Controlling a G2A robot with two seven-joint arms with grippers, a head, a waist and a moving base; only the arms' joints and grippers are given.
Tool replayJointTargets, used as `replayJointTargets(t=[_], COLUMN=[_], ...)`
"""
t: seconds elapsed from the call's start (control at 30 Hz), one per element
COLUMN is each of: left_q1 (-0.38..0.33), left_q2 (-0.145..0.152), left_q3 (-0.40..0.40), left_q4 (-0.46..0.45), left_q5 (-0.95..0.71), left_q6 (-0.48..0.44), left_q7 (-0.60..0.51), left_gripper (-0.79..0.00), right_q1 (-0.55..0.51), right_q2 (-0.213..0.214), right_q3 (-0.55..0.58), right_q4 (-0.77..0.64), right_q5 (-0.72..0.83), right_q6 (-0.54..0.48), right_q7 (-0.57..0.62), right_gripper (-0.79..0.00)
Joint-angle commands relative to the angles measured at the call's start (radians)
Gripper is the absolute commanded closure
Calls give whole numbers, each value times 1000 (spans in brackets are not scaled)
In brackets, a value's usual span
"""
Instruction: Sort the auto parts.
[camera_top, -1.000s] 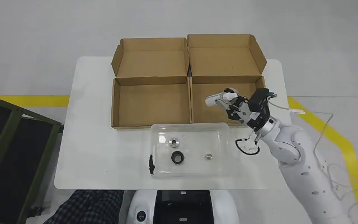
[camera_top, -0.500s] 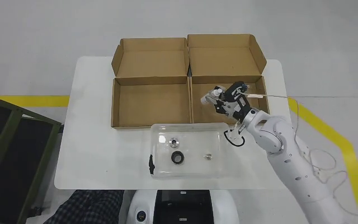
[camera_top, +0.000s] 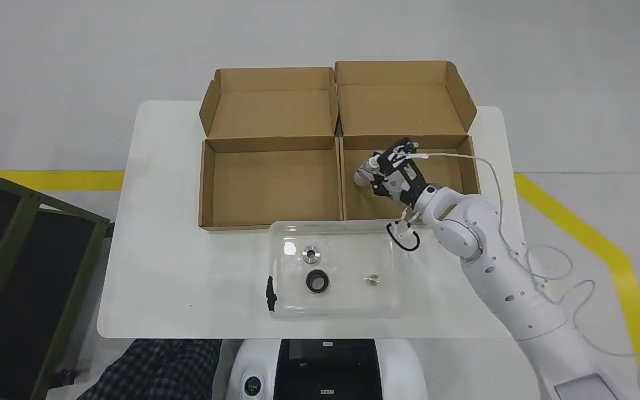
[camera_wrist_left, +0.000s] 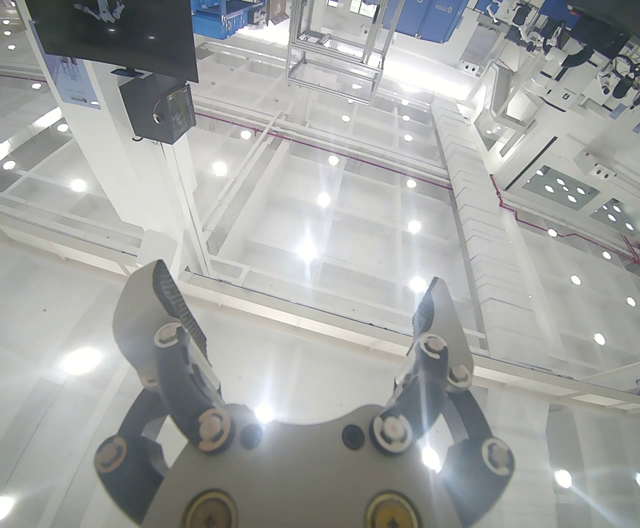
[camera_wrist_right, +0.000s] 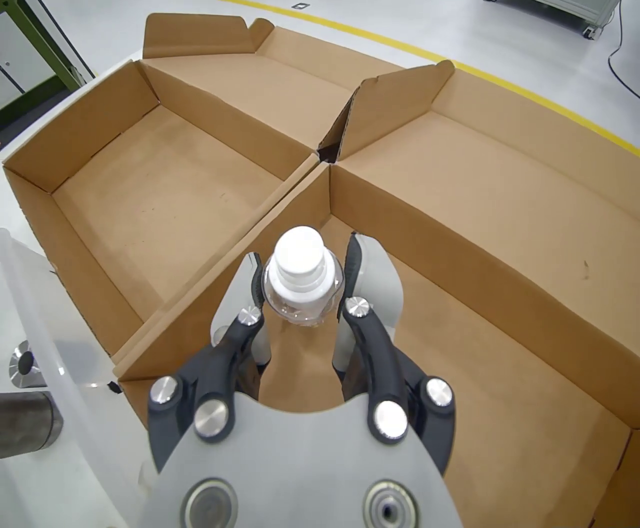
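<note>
Two open brown cardboard boxes stand side by side on the white rectangular table (camera_top: 160, 250), their lids folded back flat. Both sit just beyond the clear plastic tray (camera_top: 390, 300), on its far side from the robot. The left box (camera_top: 270, 187) lies beyond the tray's left half and the right box (camera_top: 355, 207) beyond its right half, and their inner walls touch.

The right gripper (camera_top: 378, 170) hangs over the right box, next to the shared wall and about midway between the box's near and far walls. Its two fingers (camera_wrist_right: 362, 270) pinch a small clear round bottle with a white stepped cap (camera_wrist_right: 300, 272) between them, cap pointing up toward the wrist camera. The bottle is inside that box's outline, above its bare floor; whether it touches the floor cannot be told.

The left gripper (camera_wrist_left: 295, 280) points up at a ceiling, its ribbed fingers (camera_wrist_left: 172, 300) spread wide apart with nothing between them.

Inside the tray lie a black ring (camera_top: 318, 283), a round silver metal part (camera_top: 312, 253) just beyond the ring, and a smaller silver piece (camera_top: 372, 280) to the ring's right. A small black piece (camera_top: 270, 292) sits at the tray's left edge.
</note>
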Motion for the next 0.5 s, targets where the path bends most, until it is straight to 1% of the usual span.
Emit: replayJointTargets(t=[0.0, 0.07, 0.1, 0.13, 0.17, 0.2, 0.27, 0.3, 0.33, 0.47], left_q1=[0, 0, 0, 0, 0, 0, 0, 0, 0, 0], left_q2=[0, 0, 0, 0, 0, 0, 0, 0, 0, 0], left_q3=[0, 0, 0, 0, 0, 0, 0, 0, 0, 0], left_q4=[0, 0, 0, 0, 0, 0, 0, 0, 0, 0], left_q5=[0, 0, 0, 0, 0, 0, 0, 0, 0, 0], left_q6=[0, 0, 0, 0, 0, 0, 0, 0, 0, 0], left_q7=[0, 0, 0, 0, 0, 0, 0, 0, 0, 0], left_gripper=[-785, -785, -785, -785, -785, -785, -785, -785, -785, -785], right_q1=[5, 7, 8, 8, 9, 9, 7, 5, 2, -22], right_q2=[-3, -6, -8, -9, -10, -11, -11, -11, -11, -4], right_q3=[-5, -8, -10, -10, -12, -12, -9, -7, -4, 23], right_q4=[7, 11, 13, 14, 15, 14, 8, 2, -4, -45], right_q5=[-2, -4, -5, -5, -6, -7, -16, -23, -28, -53], right_q6=[1, 4, 5, 5, 5, 4, 3, 2, 1, -14], right_q7=[1, 3, 3, 4, 4, 5, 6, 4, 3, 1], right_gripper=[-274, -382, -536, -585, -656, -690, -720, -763, -785, -785])
